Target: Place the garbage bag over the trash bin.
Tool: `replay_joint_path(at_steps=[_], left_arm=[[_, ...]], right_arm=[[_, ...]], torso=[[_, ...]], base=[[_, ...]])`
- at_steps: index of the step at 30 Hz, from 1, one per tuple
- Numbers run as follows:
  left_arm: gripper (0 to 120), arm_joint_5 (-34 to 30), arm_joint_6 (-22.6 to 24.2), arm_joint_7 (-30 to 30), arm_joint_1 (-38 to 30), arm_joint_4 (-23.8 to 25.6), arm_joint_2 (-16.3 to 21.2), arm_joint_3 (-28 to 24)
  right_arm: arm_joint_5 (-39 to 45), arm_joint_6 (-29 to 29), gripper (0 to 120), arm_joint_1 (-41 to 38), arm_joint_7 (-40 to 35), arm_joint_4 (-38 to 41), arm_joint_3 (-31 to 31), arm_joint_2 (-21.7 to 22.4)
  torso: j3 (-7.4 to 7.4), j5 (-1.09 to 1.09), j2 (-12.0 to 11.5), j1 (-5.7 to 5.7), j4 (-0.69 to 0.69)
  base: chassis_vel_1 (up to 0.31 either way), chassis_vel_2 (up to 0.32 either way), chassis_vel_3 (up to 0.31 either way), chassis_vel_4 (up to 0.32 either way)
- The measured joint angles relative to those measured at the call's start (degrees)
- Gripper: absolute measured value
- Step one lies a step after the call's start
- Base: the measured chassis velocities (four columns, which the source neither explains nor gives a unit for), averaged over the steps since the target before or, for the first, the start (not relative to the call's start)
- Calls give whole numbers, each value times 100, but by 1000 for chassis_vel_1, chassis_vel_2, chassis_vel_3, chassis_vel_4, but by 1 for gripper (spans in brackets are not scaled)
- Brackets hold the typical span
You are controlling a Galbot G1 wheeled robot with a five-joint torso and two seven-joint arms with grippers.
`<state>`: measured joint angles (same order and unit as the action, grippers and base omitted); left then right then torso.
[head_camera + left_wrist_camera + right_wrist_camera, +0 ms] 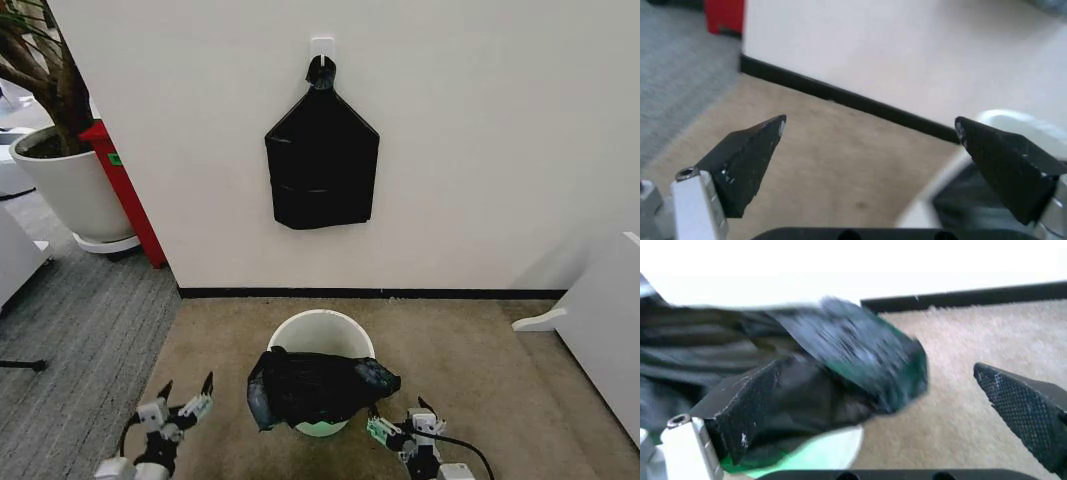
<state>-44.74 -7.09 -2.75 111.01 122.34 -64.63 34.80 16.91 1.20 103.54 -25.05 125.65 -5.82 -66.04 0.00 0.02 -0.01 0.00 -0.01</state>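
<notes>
The white trash bin (pixel 322 325) stands on the beige carpet near the wall. The black garbage bag (pixel 315 387) lies crumpled over its near rim and hangs down its front, leaving the far part of the opening uncovered. My left gripper (pixel 187 384) hovers open to the left of the bin, apart from the bag. My right gripper (pixel 397 413) is open just right of the bag's lower edge. In the left wrist view the open gripper (pixel 870 121) faces the carpet, with the bin's rim (pixel 1023 123) beside one finger. In the right wrist view the bag (pixel 840 352) lies between the open fingers (pixel 747 405), above the bin's pale base (pixel 820 455).
A flat black bundle of bags (pixel 322 165) hangs from a wall hook above the bin. A large white plant pot (pixel 70 185) and a red stand (pixel 128 195) sit at the back left. White furniture (pixel 600 300) borders the right. Open carpet surrounds the bin.
</notes>
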Motion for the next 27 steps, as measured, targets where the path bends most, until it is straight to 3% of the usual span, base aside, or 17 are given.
replay_joint_path(at_steps=[3, 6, 9, 16, 27], left_arm=[[100, -88, 276, 27, 401, 507, 87, -8], [100, 263, 592, -29, 405, 762, 78, -284], [100, 731, 903, -243, -150, 635, 31, -487], [100, 1087, 1396, -499, -820, 219, 143, -608], [100, 1258, 1677, -118, -805, 232, 271, -682]], right_arm=[[26, 87, 100, -54, 44, 160, 16, 1], [149, 396, 100, -328, -19, 229, 125, 35], [428, 831, 100, -717, -143, 291, 214, 34], [541, 1016, 100, -880, -169, 264, 231, 97], [522, 1004, 100, -1020, -43, 188, 340, 76]], torso=[[0, 3, 0, 0, 2], [0, 0, 0, 0, 2], [0, -1, 0, 0, 1], [1, -2, 0, 0, 1], [0, -2, 0, 0, 1]], base=[[0, 0, 0, 0], [0, 0, 0, 0], [0, 0, 0, 0], [0, 0, 0, 0], [0, 0, 0, 0]])
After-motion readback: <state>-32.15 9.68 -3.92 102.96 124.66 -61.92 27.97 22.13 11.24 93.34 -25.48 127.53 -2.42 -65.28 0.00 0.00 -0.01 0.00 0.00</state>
